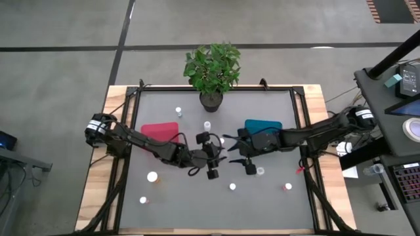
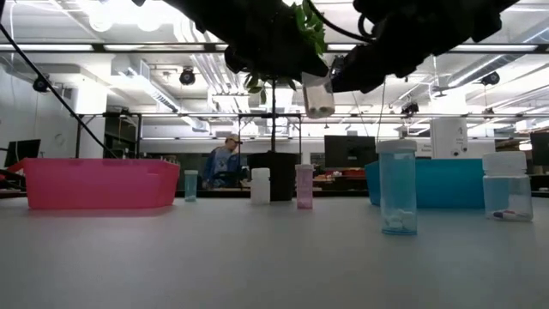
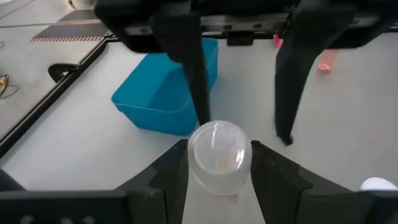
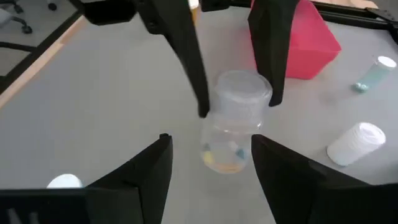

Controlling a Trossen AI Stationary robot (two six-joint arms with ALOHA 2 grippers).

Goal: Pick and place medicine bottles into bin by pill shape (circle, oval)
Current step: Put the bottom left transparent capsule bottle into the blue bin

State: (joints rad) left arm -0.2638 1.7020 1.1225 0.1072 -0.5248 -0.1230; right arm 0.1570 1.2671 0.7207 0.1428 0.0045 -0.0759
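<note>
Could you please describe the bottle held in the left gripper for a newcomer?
At the middle of the table, between the red bin and the blue bin, the left gripper holds a clear bottle. Only it hangs in the air.

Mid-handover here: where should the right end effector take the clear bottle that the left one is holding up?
Grip the clear bottle on its bare body, below the cap. The left end effector already pinches the cap end, while the pill-filled end hangs free. The right end effector is open, so advancing straight ahead should straddle the body.
</note>
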